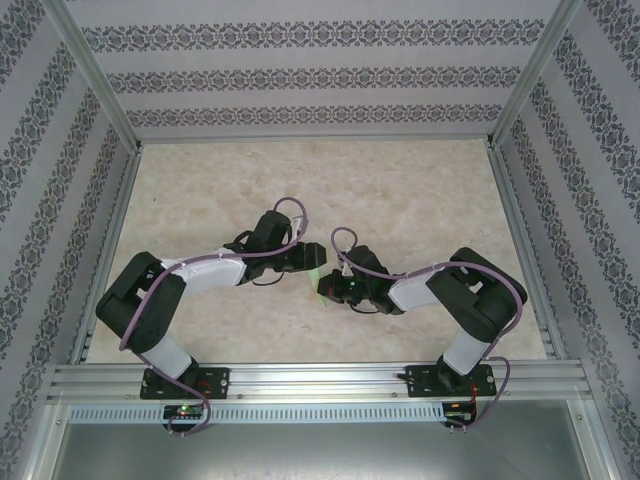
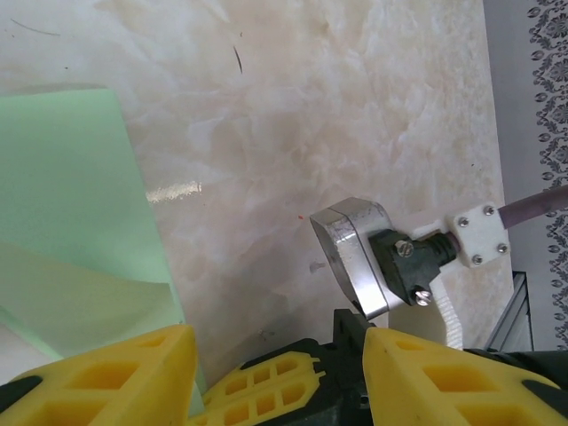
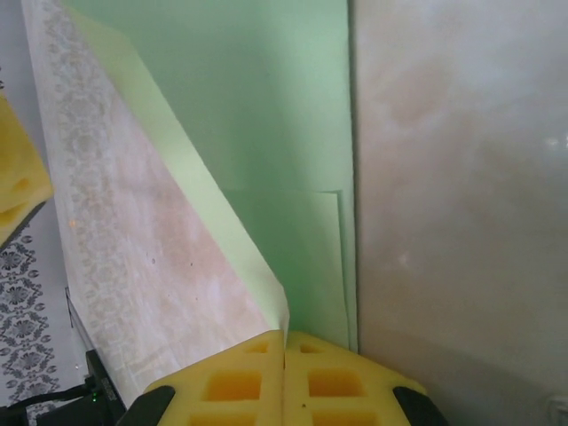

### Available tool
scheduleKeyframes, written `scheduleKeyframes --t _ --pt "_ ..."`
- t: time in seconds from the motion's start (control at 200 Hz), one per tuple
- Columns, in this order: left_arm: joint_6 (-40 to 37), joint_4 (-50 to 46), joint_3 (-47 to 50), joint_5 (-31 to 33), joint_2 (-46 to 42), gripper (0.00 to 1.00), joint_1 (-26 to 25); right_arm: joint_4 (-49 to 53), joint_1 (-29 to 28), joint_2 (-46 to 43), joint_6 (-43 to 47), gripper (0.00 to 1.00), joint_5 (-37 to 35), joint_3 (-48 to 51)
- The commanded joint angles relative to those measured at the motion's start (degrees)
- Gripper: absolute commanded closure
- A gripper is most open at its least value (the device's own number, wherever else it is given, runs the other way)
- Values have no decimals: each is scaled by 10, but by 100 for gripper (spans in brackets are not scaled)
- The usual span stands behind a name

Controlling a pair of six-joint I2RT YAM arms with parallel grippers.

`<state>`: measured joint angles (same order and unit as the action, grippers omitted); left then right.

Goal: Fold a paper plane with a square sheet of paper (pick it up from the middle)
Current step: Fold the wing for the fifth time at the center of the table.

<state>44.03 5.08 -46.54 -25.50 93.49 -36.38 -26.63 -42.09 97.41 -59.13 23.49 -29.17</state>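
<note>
- OK, right claw (image 3: pixel 284 342): its yellow fingers (image 3: pixel 346 382) are pressed together and clamped on the pale green paper sheet (image 3: pixel 266 115).
- The sheet rises out of the seam between those fingers and widens away from the claw. One edge runs straight, the other slants off to the side.
- Just ahead of the right claw's tips we see a second layer lying on the sheet, plus a lighter flap along the slanted edge, so the sheet is folded.
- A yellow finger (image 3: pixel 13 169) of the left claw sits off to the side of the right claw, near that slanted edge.
- Left claw (image 2: pixel 275 342): fingers (image 2: pixel 106 377) are apart with a wide gap, and bare counter (image 2: pixel 293 133) shows between them.
- From the left wrist, the sheet (image 2: pixel 62 195) sits ahead of one finger and out to that side. Its edge drops in just inside that finger, and we cannot tell whether it touches the pad.
- Ahead of the other left finger, close by, is a silver housing (image 2: pixel 351 253) with a black plug and a purple cable (image 2: pixel 532 206).
- From above, the left claw (image 1: pixel 312 257) and right claw (image 1: pixel 332 290) meet nose to nose at mid-counter (image 1: pixel 400 190). The sheet (image 1: pixel 319 280) is a small green sliver between them.
</note>
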Motion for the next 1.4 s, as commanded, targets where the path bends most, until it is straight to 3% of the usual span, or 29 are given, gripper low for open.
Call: scheduleKeyframes --t 0.0,0.794,0.954,0.984,1.164,1.394 --pt "6 41 6 -17 16 47 6 13 10 7 -11 100 13 -11" --pt "-14 76 -1 -16 89 46 6 20 16 8 -28 100 18 -15" --pt "-8 103 10 -18 97 46 7 38 16 0 -24 95 16 -17" --pt "-6 105 9 -18 96 46 7 38 15 1 -23 98 16 -16" --pt "-8 113 11 -35 55 44 7 29 14 -1 -27 100 5 -6" --pt "-8 95 48 23 -33 41 8 -62 20 5 -78 100 11 24"
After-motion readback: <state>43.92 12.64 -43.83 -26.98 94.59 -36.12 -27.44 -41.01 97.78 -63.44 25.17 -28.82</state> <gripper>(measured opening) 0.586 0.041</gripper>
